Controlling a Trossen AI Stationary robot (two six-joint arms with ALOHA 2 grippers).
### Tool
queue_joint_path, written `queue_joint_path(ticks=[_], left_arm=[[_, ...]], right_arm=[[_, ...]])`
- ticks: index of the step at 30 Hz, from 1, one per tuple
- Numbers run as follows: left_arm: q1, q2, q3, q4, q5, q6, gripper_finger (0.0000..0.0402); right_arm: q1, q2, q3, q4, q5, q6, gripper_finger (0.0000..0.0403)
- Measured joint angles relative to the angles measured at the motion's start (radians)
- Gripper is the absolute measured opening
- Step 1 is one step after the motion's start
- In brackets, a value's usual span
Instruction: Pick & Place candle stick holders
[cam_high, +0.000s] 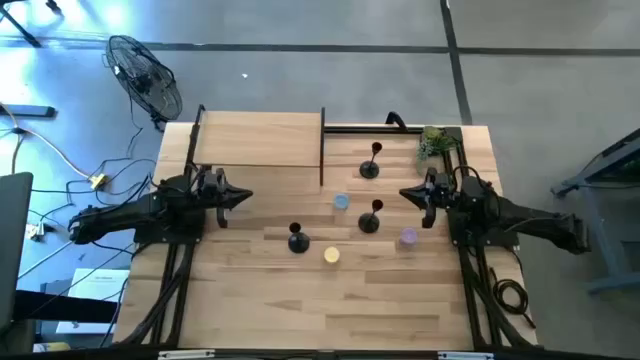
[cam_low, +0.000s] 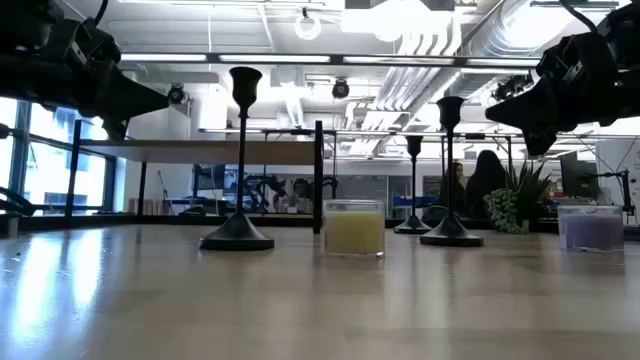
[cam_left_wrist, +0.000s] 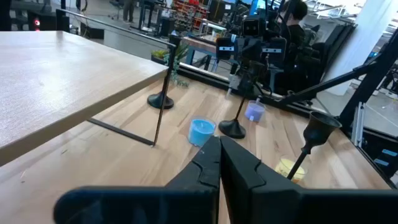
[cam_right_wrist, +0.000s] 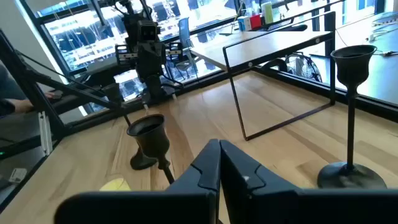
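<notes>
Three black candle stick holders stand upright on their round bases on the wooden table: one at the far middle (cam_high: 370, 165), one at the centre (cam_high: 370, 218), and one nearer and to the left (cam_high: 298, 240). In the low view their stems rise at the left (cam_low: 243, 150), the right (cam_low: 450, 170) and farther back (cam_low: 413, 185). My left gripper (cam_high: 249, 197) is shut and empty, above the table left of the holders (cam_left_wrist: 219, 149). My right gripper (cam_high: 403, 192) is shut and empty, just right of the centre holder, whose cup (cam_right_wrist: 149, 134) shows close before its fingers (cam_right_wrist: 219, 152).
A blue candle (cam_high: 341, 202), a yellow candle (cam_high: 331, 255) and a purple candle (cam_high: 408, 237) stand among the holders. A raised wooden shelf on a black frame (cam_high: 262, 138) fills the far left. A small plant (cam_high: 435, 143) stands at the far right corner.
</notes>
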Motion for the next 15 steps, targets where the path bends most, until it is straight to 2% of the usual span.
queue_joint_path(ticks=[15], left_arm=[[0.0, 0.0, 0.0, 0.0, 0.0, 0.0, 0.0001]], right_arm=[[0.0, 0.0, 0.0, 0.0, 0.0, 0.0, 0.0001]])
